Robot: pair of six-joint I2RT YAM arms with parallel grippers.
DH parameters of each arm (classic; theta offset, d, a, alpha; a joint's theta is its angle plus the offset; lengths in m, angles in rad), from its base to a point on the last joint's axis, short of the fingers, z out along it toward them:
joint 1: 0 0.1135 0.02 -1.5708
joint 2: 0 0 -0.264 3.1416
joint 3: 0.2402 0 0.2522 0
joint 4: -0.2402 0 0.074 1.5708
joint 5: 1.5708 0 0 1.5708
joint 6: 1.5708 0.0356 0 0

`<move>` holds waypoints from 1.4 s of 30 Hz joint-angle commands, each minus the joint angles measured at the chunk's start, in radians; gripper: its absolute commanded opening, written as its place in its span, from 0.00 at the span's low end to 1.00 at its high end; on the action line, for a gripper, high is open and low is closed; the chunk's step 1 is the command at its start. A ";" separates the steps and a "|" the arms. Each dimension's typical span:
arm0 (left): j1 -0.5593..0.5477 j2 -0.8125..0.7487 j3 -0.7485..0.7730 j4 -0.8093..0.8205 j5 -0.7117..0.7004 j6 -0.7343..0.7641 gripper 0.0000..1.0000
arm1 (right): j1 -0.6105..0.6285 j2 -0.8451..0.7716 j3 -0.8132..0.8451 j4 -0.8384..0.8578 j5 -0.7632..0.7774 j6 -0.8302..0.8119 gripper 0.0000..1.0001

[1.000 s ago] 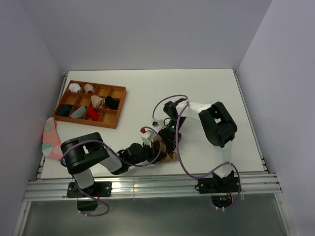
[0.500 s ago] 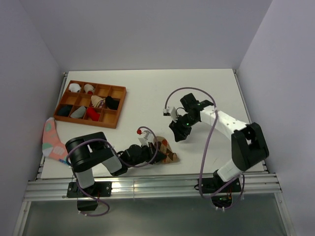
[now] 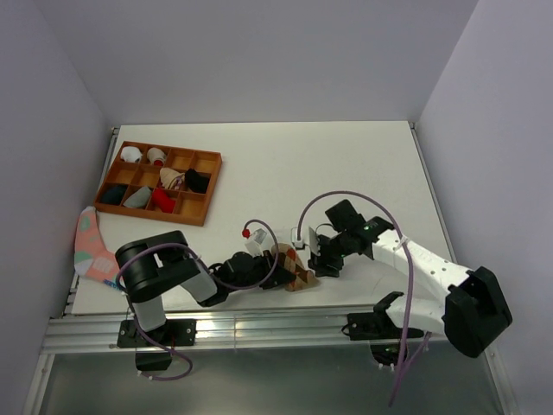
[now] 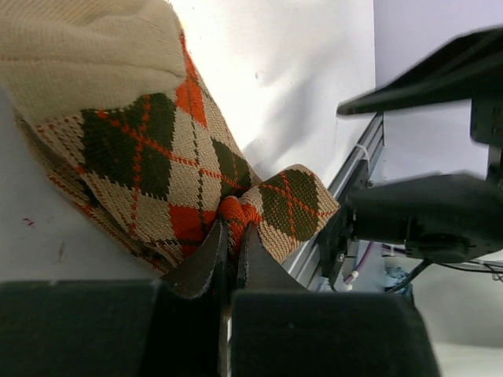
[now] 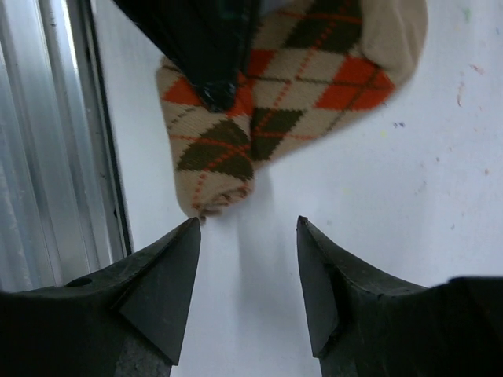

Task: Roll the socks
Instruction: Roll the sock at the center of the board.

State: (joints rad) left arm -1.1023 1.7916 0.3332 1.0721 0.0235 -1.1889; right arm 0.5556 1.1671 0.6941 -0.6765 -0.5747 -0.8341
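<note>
Argyle sock [image 4: 157, 157] lies at the near edge of the bench [image 3: 346, 164]: ribbed knit, tan with dark-green and orange diamonds, bunched into a lumpy fold. The left tool [image 4: 230, 232] is clamped tight on a pinch of its orange fabric. Right tool [image 5: 247, 225] hangs just beside the sock's rounded end, black wedge-shaped fingers spread apart over bare bench, not touching it. Further back left, a wooden compartment tray [image 3: 151, 214] holds small fabric bundles, and a pink sock [image 3: 89, 242] drapes off the bench's left edge.

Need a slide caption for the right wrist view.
Right arm's fingers open just short of the tan-brown argyle fabric sock, pinched in the left arm's fingers.
</note>
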 commanded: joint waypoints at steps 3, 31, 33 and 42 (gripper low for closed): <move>0.001 0.130 -0.059 -0.331 0.095 -0.008 0.00 | 0.093 -0.096 -0.056 0.084 0.012 -0.051 0.63; 0.125 0.170 -0.002 -0.325 0.265 0.080 0.00 | 0.311 0.069 -0.085 0.183 0.055 -0.040 0.50; 0.148 0.175 0.021 -0.333 0.279 0.104 0.00 | 0.313 0.089 -0.076 0.177 0.044 -0.034 0.45; 0.191 0.132 0.191 -0.503 0.284 0.215 0.01 | 0.302 0.264 0.036 0.120 0.001 0.021 0.27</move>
State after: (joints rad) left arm -0.9104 1.8870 0.4969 0.9264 0.4683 -1.1309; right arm 0.8440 1.3537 0.6968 -0.5694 -0.4702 -0.8375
